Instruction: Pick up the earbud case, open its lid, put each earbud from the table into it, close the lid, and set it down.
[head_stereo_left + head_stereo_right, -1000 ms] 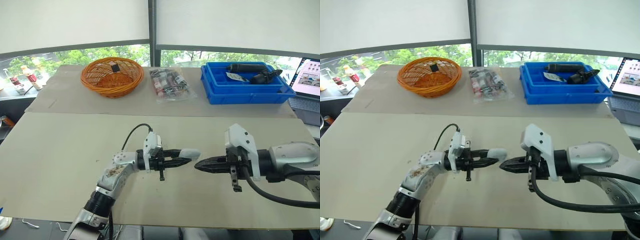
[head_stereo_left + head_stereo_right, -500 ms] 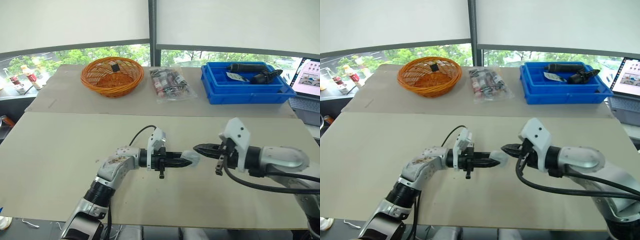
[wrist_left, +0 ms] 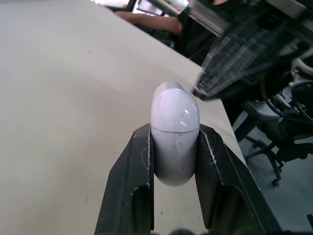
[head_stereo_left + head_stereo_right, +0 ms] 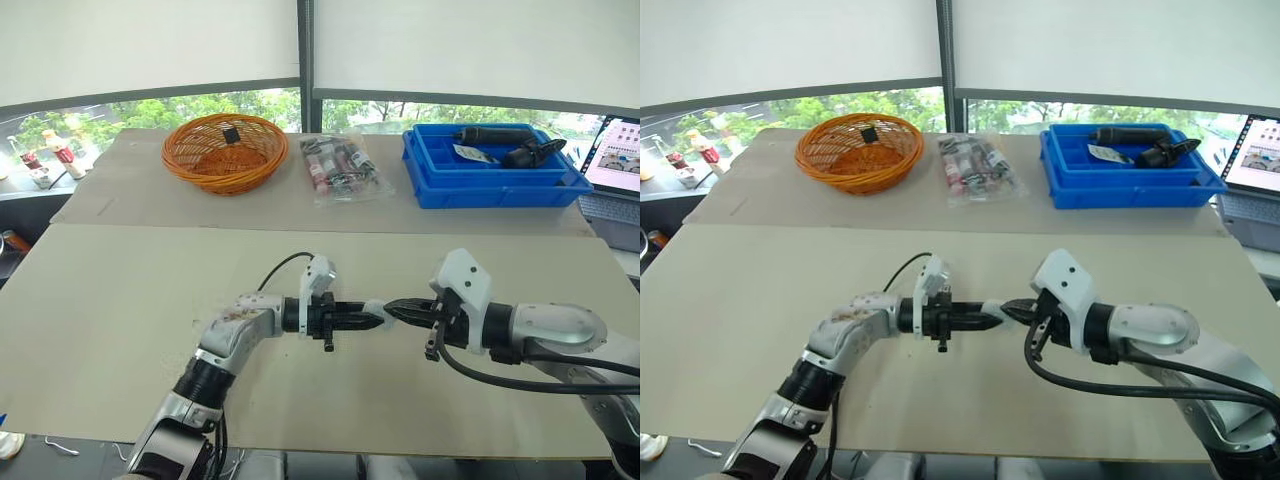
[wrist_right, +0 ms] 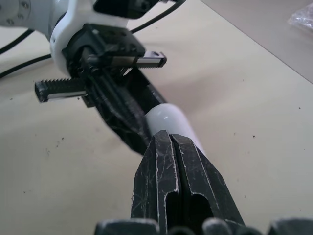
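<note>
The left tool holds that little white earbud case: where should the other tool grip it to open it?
Probably the rounded lid, coming from the robot's right at the free end. The left tool clamps the earbud case below its seam, leaving the lid sticking out. The right tool, shut at that end, would first need to open.

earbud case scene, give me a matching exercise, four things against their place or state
1 case
2 basket
3 blue tray
4 right claw

a at the back left
b shut, tip at the case
c held in the left claw
d at the back right

Pairs: 1-c, 2-a, 3-d, 4-b
</note>
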`<action>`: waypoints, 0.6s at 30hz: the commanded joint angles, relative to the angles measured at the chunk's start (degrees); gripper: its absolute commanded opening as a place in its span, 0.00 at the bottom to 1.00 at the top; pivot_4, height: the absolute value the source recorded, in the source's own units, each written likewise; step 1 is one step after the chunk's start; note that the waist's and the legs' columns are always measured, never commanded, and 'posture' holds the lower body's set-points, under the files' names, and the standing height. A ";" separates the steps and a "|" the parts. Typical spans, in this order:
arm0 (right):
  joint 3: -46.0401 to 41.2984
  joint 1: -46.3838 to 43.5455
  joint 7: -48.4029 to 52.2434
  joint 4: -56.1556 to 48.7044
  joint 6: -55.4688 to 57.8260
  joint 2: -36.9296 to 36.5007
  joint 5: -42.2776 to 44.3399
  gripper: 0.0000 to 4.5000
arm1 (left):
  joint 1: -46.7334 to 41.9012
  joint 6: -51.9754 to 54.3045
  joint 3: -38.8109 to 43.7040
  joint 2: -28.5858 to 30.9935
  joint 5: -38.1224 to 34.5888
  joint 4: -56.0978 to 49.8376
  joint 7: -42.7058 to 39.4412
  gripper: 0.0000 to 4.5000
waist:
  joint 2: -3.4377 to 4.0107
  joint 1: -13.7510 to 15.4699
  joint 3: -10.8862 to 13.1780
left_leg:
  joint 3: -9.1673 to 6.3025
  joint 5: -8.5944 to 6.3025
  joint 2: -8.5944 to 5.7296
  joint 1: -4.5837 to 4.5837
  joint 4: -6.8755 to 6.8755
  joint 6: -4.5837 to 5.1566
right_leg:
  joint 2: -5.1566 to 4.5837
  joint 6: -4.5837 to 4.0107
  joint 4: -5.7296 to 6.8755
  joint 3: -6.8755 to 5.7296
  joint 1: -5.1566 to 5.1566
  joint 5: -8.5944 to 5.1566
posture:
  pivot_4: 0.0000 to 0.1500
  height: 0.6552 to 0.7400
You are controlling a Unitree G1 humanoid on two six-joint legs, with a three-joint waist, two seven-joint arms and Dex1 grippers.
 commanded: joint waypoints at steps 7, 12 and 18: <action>-1.30 3.85 1.03 -0.78 -5.05 -3.90 -6.70 0.00 | -8.37 6.85 -1.46 -0.79 4.50 12.57 4.18 0.36 | -0.01 -0.27 0.01 | 0.00 0.00 -0.01 -0.01 0.00 0.00 | 0.01 0.00 -0.01 0.00 -0.03 0.00 | 1.00 0.86; -2.00 5.23 2.02 -0.82 -5.81 -4.75 -7.94 0.00 | -8.97 3.88 -2.85 0.81 7.58 13.74 2.38 0.87 | -0.02 -0.16 0.01 | 0.00 0.01 0.00 0.02 0.00 -0.02 | 0.01 0.00 0.02 0.00 0.00 0.00 | 1.00 0.86; -3.58 6.37 6.12 -1.56 -8.37 -7.07 -8.29 0.00 | -7.08 -5.44 -3.32 8.36 11.97 9.16 -1.53 0.99 | -0.01 -0.89 0.01 | 0.00 0.01 0.01 0.04 -0.02 -0.02 | 0.03 0.00 0.03 0.00 0.00 0.00 | 1.00 0.86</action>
